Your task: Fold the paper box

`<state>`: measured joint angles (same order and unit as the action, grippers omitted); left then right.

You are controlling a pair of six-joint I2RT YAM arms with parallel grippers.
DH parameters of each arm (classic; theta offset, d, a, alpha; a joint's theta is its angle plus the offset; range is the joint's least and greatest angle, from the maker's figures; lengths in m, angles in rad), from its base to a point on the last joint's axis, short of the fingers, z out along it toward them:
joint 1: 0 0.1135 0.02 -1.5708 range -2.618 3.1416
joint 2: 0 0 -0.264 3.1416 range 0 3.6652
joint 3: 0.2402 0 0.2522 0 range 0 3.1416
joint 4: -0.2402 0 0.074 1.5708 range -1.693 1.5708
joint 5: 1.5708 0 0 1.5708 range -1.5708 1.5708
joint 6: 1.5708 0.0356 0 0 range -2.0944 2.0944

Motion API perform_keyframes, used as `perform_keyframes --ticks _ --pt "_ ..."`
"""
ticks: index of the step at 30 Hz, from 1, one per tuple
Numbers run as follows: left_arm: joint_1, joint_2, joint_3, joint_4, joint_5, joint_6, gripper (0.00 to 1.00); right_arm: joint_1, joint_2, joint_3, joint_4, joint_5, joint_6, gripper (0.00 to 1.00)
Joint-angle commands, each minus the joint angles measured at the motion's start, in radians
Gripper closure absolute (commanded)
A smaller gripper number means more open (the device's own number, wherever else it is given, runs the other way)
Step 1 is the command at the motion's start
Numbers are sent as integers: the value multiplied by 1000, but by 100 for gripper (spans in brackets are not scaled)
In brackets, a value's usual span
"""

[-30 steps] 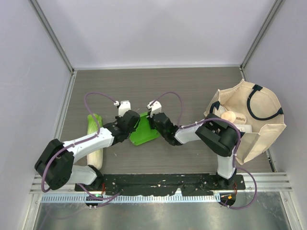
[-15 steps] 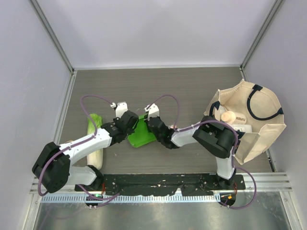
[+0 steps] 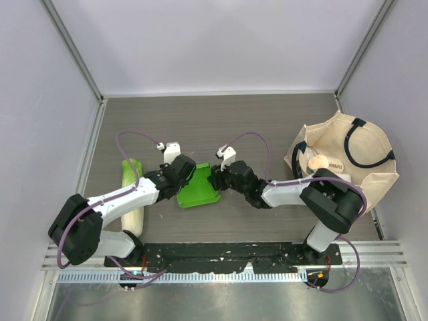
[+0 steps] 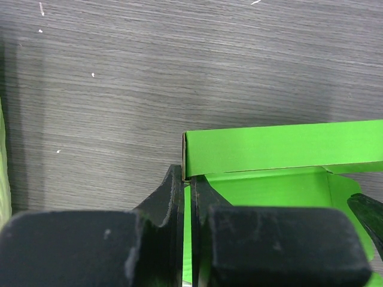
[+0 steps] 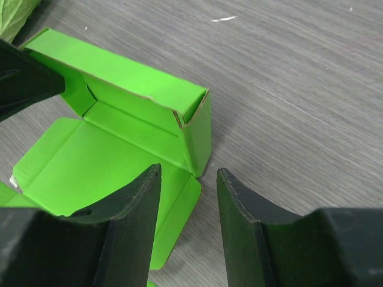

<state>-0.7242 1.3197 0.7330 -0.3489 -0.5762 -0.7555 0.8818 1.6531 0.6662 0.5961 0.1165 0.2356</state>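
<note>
The bright green cardboard box, mid-frame, is half folded: one wall is pinched by the left gripper, the right gripper is held spread; the flat side flap should be raised next

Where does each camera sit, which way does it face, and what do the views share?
Top external: above and behind the robot, looking down at the table; left arm and right arm show, bases at bottom.
Left wrist: on the left arm, looking past the left gripper, shut on the paper box wall.
Right wrist: on the right arm, looking down through the open right gripper at a box corner.
Shared: all three show the paper box.
</note>
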Motion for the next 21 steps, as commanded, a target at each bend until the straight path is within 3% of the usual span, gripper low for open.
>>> perform_keyframes --ticks 1,10,19,21 --pt "2 10 36 18 -40 12 100 -15 -59 -28 50 -81 25 52" --pt "3 6 34 28 -21 16 100 -29 7 68 27 -28 -50 56" --pt "2 -5 40 24 -17 22 100 -24 92 139 16 -28 -74 74" --pt "3 -5 42 25 -13 22 100 -23 100 135 24 -29 -76 73"
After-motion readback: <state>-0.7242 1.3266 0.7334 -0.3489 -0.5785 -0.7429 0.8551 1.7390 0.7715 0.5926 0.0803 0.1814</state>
